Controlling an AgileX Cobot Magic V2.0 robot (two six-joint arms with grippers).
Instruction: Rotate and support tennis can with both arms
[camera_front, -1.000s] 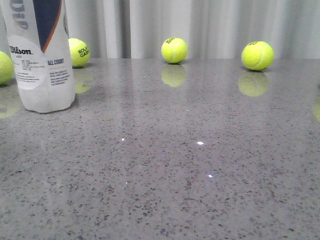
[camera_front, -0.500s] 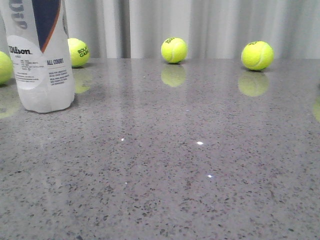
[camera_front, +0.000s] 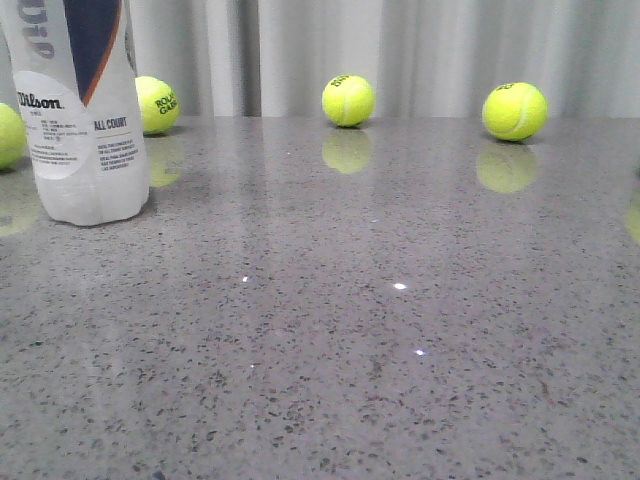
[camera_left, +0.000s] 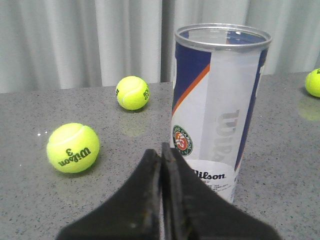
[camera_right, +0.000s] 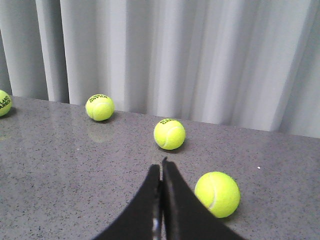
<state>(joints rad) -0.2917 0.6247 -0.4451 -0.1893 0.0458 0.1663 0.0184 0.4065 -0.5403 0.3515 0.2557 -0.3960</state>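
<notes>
Upright tennis can at the table's left, both grippers pressed closed and empty.

The tall whitish plastic tennis can (camera_front: 82, 105) with its navy-and-white Wilson label and orange stripe stands upright on the grey speckled stone table (camera_front: 400, 330), at the left edge of the front view. Its silvery rim is open at the top in the left wrist view, just beyond the black left gripper (camera_left: 161, 152), whose fingers meet with nothing between them and do not touch the can. The black right gripper (camera_right: 161, 170) is likewise closed on nothing, near a yellow-green tennis ball (camera_right: 217, 194). More yellow-green balls (camera_front: 348, 100) lie along the table's far edge before a pale grey curtain (camera_front: 420, 50).
</notes>
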